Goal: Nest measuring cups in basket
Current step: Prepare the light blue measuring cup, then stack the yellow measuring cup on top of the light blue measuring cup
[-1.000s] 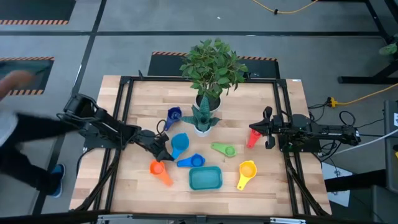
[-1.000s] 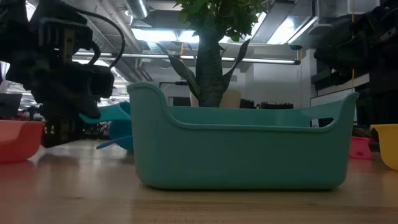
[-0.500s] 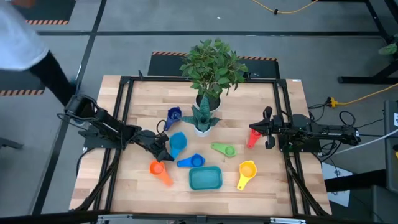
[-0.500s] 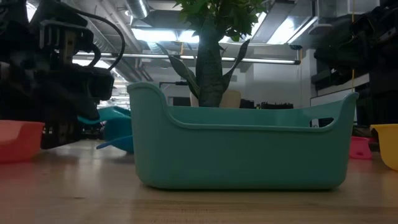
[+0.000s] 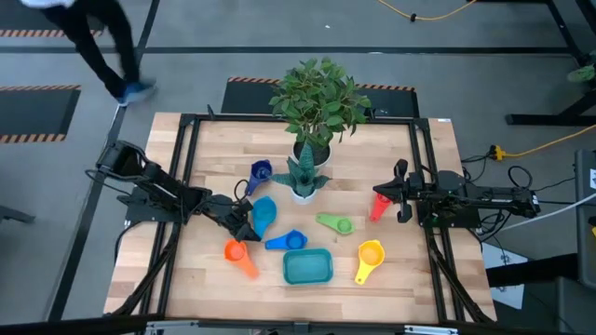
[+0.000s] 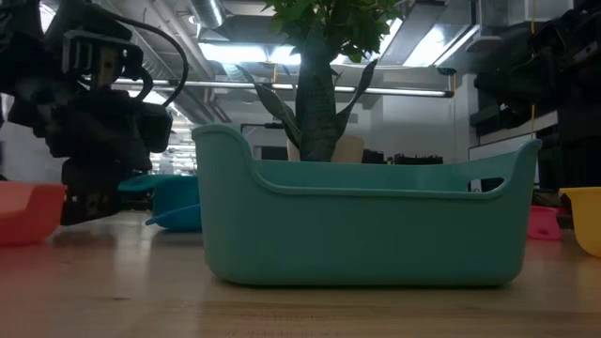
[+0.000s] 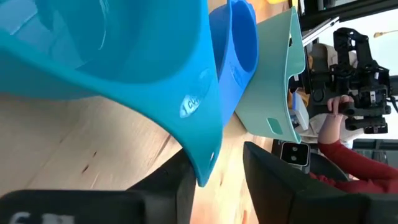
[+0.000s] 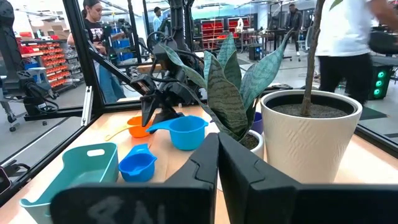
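Note:
The teal basket (image 5: 307, 267) stands at the table's near middle with nothing in it. Several measuring cups lie on the wood around it: dark blue (image 5: 261, 171), large light blue (image 5: 265, 212), mid blue (image 5: 291, 241), orange (image 5: 237, 253), green (image 5: 337, 223), yellow (image 5: 370, 255), red (image 5: 380, 205). My left gripper (image 5: 247, 223) is open at the light-blue cup's handle end, low over the table. My right gripper (image 8: 217, 155) is shut at the table's right side, by the red cup. My left gripper has the free end of the light-blue cup's flat handle (image 7: 205, 167) between its open fingers, which come in slanting down from the table's left. I cannot tell whether a finger (image 7: 171, 186) touches the handle. The cup (image 6: 178, 202) rests on the table.
A tall plant in a white pot (image 5: 312, 154) and a small snake plant (image 5: 303, 181) stand at the far middle, just behind the blue cups. A black frame (image 5: 182, 186) borders the table. A person (image 5: 102, 37) walks on the floor beyond the far left corner.
My left gripper has opened without moving away. The light-blue cup, held tilted above the table a second ago, has sunk and now sits lower, on the table, with its handle end still between the fingers.

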Robot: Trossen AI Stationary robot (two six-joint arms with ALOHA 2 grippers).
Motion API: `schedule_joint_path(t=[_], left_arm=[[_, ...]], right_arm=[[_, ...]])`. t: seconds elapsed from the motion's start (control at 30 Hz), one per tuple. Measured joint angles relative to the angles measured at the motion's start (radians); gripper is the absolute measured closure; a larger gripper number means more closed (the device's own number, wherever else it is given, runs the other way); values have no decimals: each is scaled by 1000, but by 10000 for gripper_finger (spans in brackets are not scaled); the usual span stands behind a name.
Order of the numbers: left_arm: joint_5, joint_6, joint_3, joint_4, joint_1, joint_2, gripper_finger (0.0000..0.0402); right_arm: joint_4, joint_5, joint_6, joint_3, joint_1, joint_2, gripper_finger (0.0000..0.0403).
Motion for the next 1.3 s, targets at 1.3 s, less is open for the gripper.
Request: schedule_joint_path(t=[1.3], left_arm=[[275,-186,-1,-55,135,-11,266]], right_arm=[[0,0,0,0,0,0,386]])
